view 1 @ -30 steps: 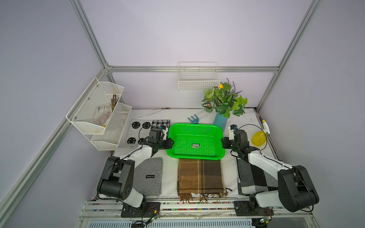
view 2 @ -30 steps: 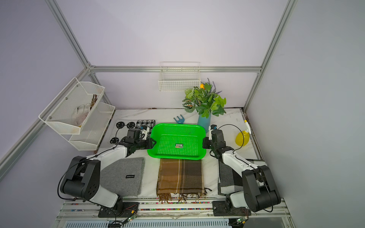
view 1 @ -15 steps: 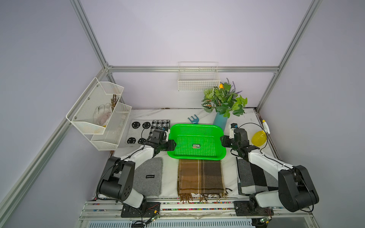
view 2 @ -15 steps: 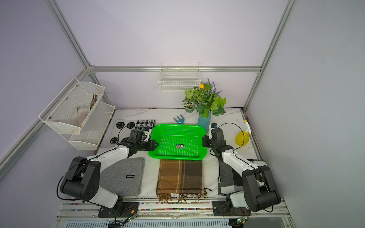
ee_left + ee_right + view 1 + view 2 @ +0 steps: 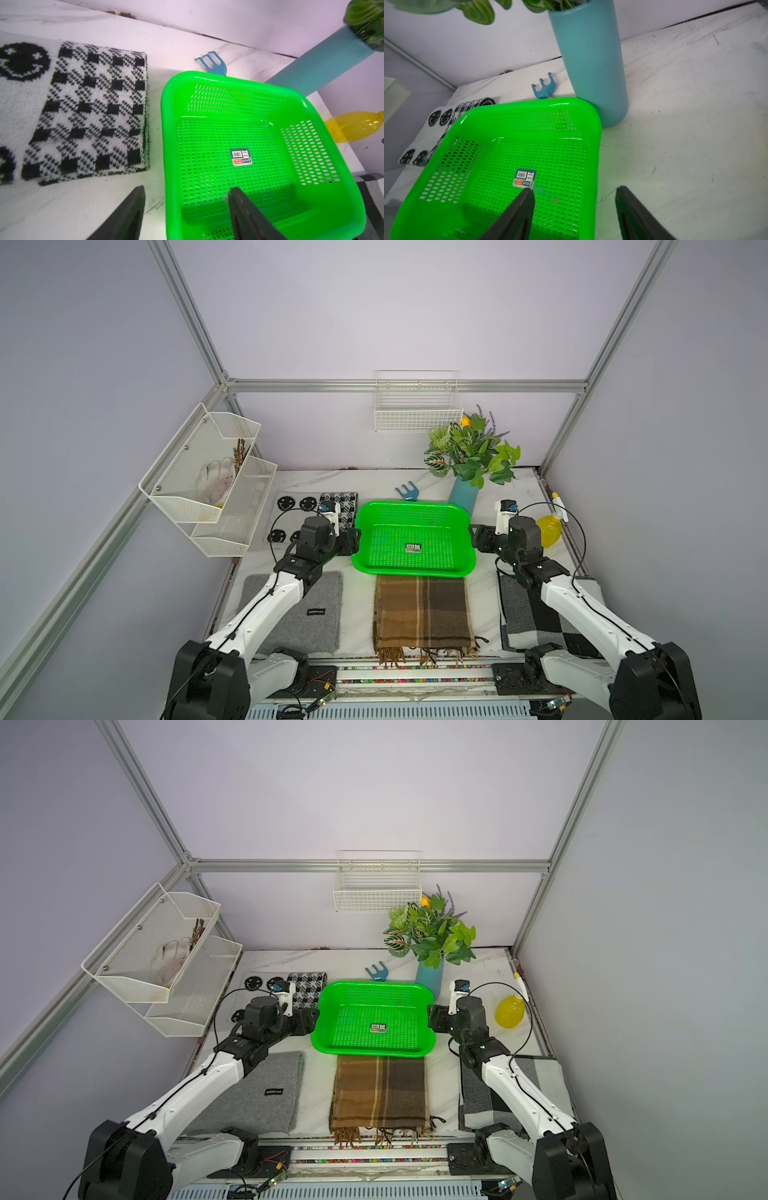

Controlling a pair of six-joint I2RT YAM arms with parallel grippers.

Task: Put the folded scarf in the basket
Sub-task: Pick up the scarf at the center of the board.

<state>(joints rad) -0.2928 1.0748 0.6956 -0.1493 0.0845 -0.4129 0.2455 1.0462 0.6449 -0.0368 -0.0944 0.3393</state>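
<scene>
The green basket stands mid-table, holding only its sticker. A brown plaid folded scarf lies flat just in front of it, fringe toward the table's front edge. My left gripper is open well above the basket's left rim. My right gripper is open above the right rim in the same way. Neither holds anything.
A blue vase with a plant stands against the basket's far right corner. A small blue rake lies behind it and a yellow spray bottle stands right. Other folded cloths lie far left, front left and front right.
Both grippers have opened from nearly shut on the basket's side rims and let go. The basket has stayed in place.
</scene>
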